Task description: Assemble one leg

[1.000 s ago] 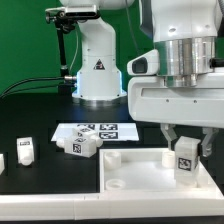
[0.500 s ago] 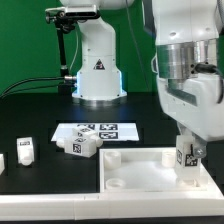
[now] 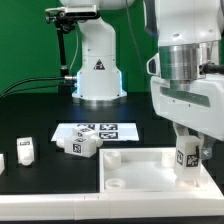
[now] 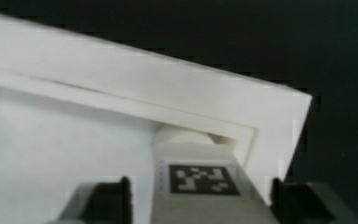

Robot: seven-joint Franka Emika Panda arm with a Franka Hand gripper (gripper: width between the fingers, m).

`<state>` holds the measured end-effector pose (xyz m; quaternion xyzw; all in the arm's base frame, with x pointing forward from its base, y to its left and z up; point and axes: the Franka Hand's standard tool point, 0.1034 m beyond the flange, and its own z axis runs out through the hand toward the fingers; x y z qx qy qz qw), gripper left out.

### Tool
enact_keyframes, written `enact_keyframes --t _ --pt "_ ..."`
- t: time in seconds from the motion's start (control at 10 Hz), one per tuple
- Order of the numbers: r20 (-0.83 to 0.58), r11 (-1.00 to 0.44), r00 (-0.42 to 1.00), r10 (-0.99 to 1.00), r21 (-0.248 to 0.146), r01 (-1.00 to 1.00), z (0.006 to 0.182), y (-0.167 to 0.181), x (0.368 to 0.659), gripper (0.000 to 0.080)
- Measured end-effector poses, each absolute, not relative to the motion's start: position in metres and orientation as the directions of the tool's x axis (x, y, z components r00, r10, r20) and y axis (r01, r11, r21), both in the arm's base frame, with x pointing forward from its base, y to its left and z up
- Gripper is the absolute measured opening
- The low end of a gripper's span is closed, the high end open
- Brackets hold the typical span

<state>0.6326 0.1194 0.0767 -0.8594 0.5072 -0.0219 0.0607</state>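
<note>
The leg (image 3: 187, 160) is a chunky white peg with a black-and-white tag. It stands upright at the near right corner of the large white square panel (image 3: 135, 172). My gripper (image 3: 187, 150) comes down from above and is half open around the leg. In the wrist view the leg (image 4: 202, 182) sits between the two dark fingers (image 4: 108, 200), just before the panel's raised rim (image 4: 140, 95) and a corner hole (image 4: 194, 136). The leg's lower end is hidden.
Another leg (image 3: 83, 143) lies on the marker board (image 3: 100, 131). Two more legs (image 3: 26, 150) lie on the black table at the exterior view's left. The robot base (image 3: 98, 65) stands behind.
The gripper has turned about its vertical axis around the leg and dropped slightly. The leg's tag now faces a little differently. The other parts have not moved.
</note>
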Motion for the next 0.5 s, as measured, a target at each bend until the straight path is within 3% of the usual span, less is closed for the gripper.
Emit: enact_keyframes --t 0.1,0.2,0.5 --pt "0.005 -0.658 0.662 -0.750 -0.108 -0.745 0.0765 0.1153 0.6339 0.0529" --pt "0.028 -0.772 0.773 -0.634 -0.087 -0.630 0.0757 0.1158 0.6340 0.0613" --pt "0.050 -0.879 0.878 -0.475 -0.080 -0.471 0.0747 0.1137 0.6337 0.0643"
